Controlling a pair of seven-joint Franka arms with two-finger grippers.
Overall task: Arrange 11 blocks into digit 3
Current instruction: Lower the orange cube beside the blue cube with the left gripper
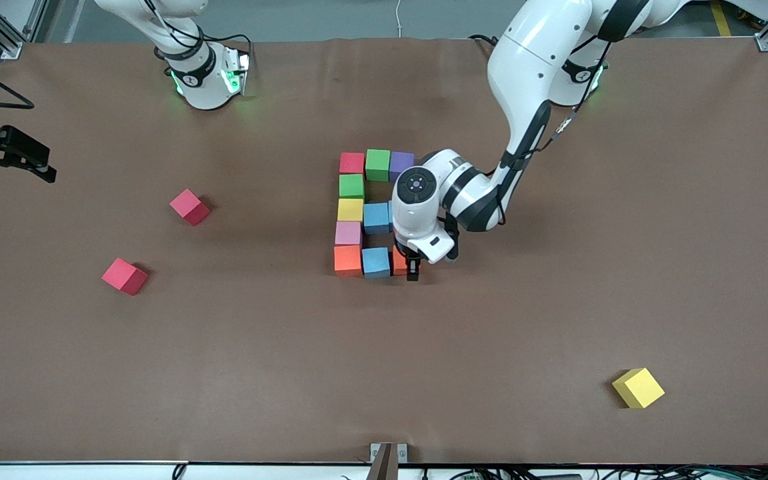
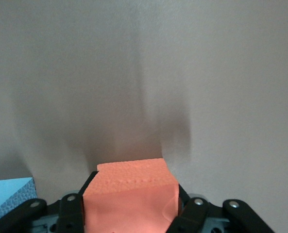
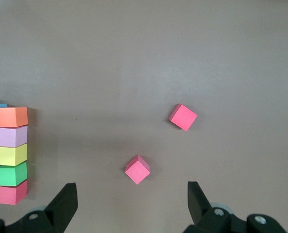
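Observed: 10 blocks (image 1: 361, 212) are sitting together mid-table, forming most of a digit. Taking the front view as a clock face, a column of 5 is running from 12 o'clock to 6 o'clock: red (image 1: 352, 163), green (image 1: 351, 186), yellow (image 1: 351, 210), pink (image 1: 348, 233), orange (image 1: 348, 260). At the 12 o'clock end, a second green block (image 1: 377, 165) and a purple block (image 1: 401, 164) are extending the row toward the left arm's end of the table. A light blue block (image 1: 376, 218) is lying beside the yellow one, and another light blue block (image 1: 376, 262) is touching the orange corner block.

The left gripper (image 1: 413, 269) is standing down at the 6 o'clock row, its fingers (image 2: 68, 213) clamping an orange block (image 2: 129, 194) (image 1: 399, 261) that is sitting just beside the lower light blue block. The left wrist view is showing both fingers pressing this block's sides.

The right arm is waiting at the right arm's end of the table. The right gripper (image 3: 131, 206) is hanging there with fingers (image 3: 63, 204) spread wide and gripping nothing.

3 loose blocks are lying well apart from the figure: 2 red ones (image 1: 190, 206) (image 1: 125, 276) toward the right arm's end, at roughly 9 o'clock of the figure, and 1 yellow one (image 1: 638, 387) at roughly 4 o'clock, nearer the front camera, toward the left arm's end
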